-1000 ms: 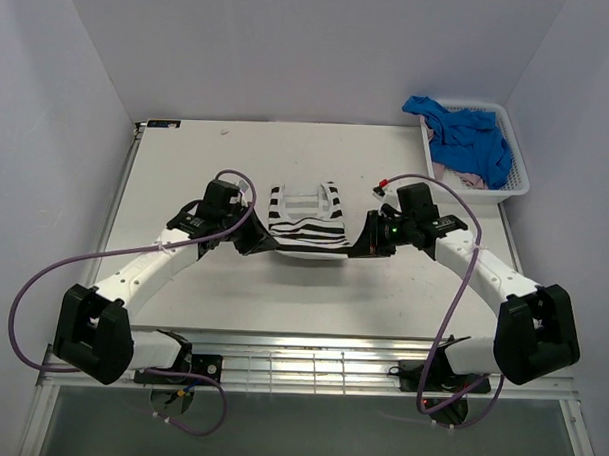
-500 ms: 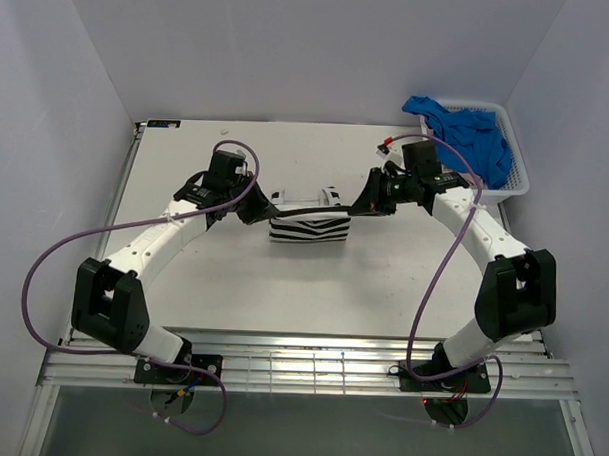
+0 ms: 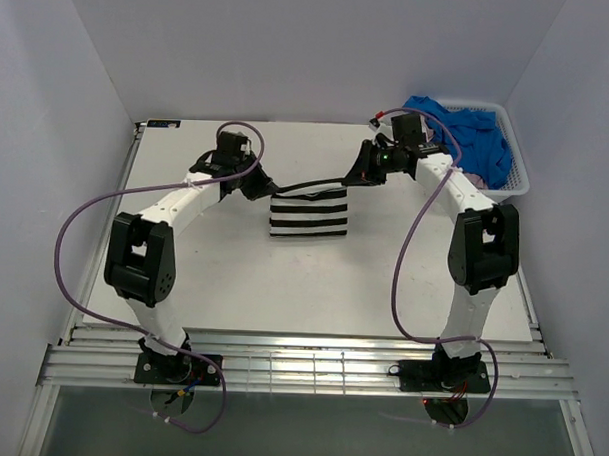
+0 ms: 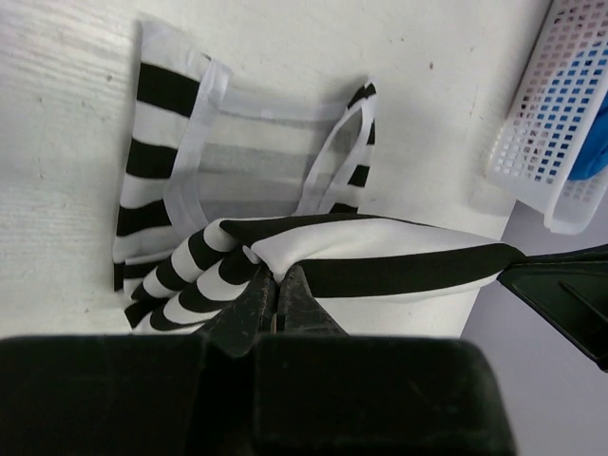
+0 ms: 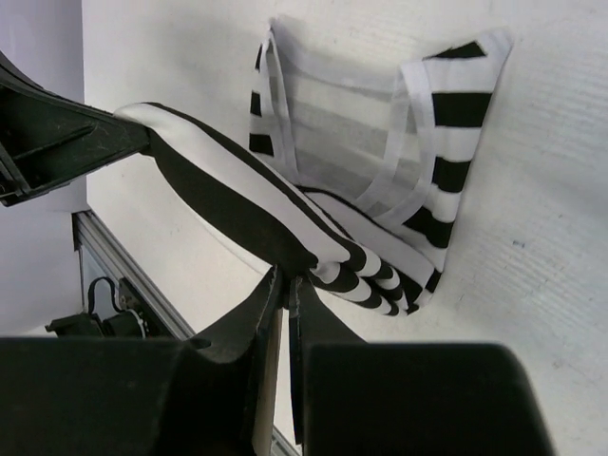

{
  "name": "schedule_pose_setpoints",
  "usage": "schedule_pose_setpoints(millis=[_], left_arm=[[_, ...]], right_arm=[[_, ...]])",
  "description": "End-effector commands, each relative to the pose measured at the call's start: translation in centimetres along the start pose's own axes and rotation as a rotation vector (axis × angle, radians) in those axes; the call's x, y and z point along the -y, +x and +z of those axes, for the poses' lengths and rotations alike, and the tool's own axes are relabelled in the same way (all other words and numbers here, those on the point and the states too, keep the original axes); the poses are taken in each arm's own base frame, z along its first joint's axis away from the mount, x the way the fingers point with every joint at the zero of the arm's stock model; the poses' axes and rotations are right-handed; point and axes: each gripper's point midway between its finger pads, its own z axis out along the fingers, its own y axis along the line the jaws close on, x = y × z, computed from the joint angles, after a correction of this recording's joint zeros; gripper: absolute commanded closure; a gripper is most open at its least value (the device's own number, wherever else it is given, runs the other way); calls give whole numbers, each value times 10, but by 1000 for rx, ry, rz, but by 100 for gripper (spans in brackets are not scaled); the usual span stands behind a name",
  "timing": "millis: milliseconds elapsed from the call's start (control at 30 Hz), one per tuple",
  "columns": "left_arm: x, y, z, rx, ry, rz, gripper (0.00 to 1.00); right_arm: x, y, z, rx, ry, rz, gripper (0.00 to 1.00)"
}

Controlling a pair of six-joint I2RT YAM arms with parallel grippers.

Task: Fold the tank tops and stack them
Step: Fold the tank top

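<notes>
Both claws are clenched on the black-and-white striped tank top (image 3: 307,213). The left gripper (image 3: 266,190) is pinching one corner of its lifted edge and the right gripper (image 3: 354,178) the other. The edge is stretching taut between them above the far end of the garment. The rest of the top is lying mid-table (image 3: 183,274), and both wrist views are showing its straps flat on the surface under the raised fold.

The fold looks about half made. To do it well, both arms should be travelling at the same height and pace, so the edge is staying straight and neither corner is dragging the lower layer. They should be lowering the edge squarely onto the strap end and letting go only once the cloth is resting.

The blue tank top (image 3: 468,134) is waiting in the white lattice basket (image 3: 516,185) at the far right.
</notes>
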Motion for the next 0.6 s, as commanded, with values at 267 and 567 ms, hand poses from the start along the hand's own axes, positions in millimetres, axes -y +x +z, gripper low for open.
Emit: schedule_pose_setpoints(millis=[267, 567], left_arm=[[7, -51, 31, 85, 35, 39, 100], [-3, -68, 67, 74, 11, 41, 100]], right_arm=[[18, -55, 20, 76, -16, -66, 92], [40, -79, 55, 108, -56, -100, 92]])
